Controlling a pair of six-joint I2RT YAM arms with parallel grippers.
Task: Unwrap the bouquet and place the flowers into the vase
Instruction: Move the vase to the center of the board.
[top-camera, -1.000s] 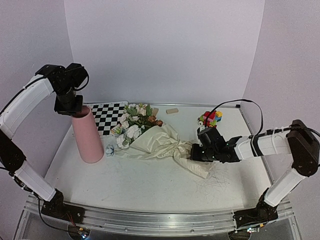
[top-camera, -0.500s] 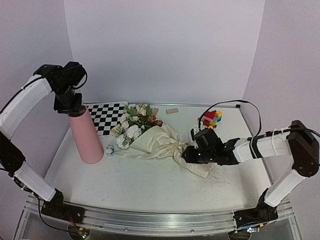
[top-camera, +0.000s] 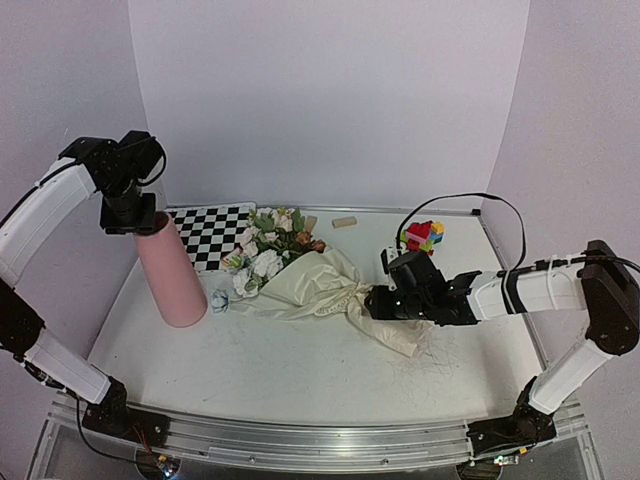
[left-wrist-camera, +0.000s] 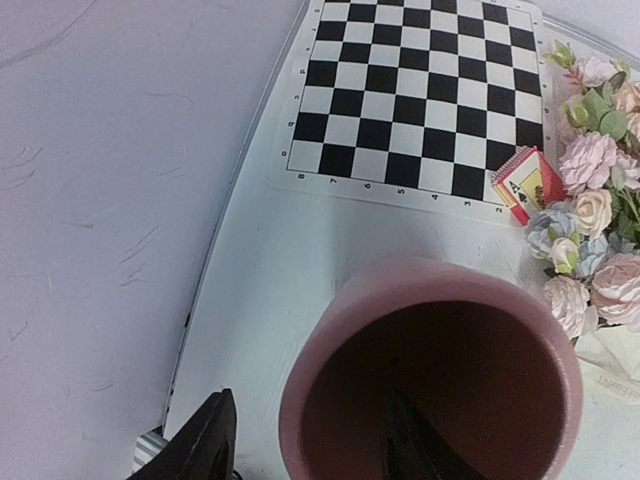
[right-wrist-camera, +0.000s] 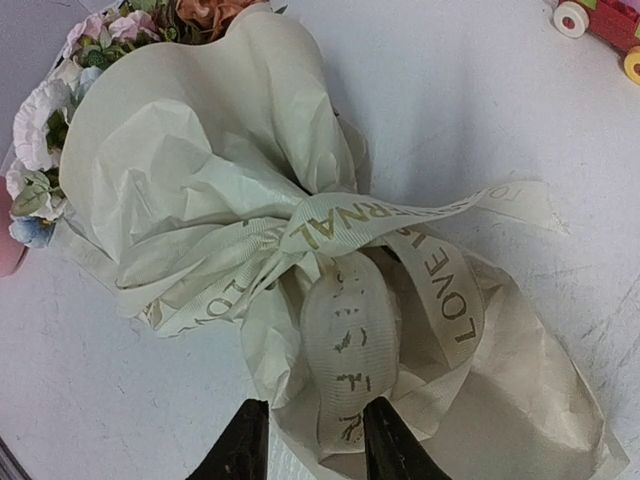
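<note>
Top external view: shows the pink vase (top-camera: 172, 275) upright at the left of the white table (top-camera: 300, 370), just beside the near-left corner of a chessboard mat (top-camera: 215, 232). Puts the left gripper (top-camera: 130, 212) right at the vase mouth. From the left wrist, finds one finger (left-wrist-camera: 205, 450) outside the rim and the other down inside the dark hollow, both clear of the wall: released, pinching nothing. Catches a playing-card pack (left-wrist-camera: 527, 183) at a corner of the mat, beside the blooms.

Places the bouquet (top-camera: 300, 280) flat near the middle of the table, right of the vase and apart from it, wrapped in crumpled beige paper (right-wrist-camera: 190, 160), with the flowers (top-camera: 268, 245) fanned toward the mat. Notes one pale blue bloom (top-camera: 220, 302) at the bouquet's edge, just beside the vase foot.

Sets the right gripper (top-camera: 378, 303) low over the tied end. From the right wrist, shows a cream ribbon (right-wrist-camera: 400, 215) with printed lettering knotted round the paper, one loop lying between the parted fingertips (right-wrist-camera: 245, 450): spread, clamping nothing; cannot tell whether a tip brushes the loop. Leaves a toy-brick block (top-camera: 421, 236) and a small wooden block (top-camera: 345, 222) at the back of the table.
</note>
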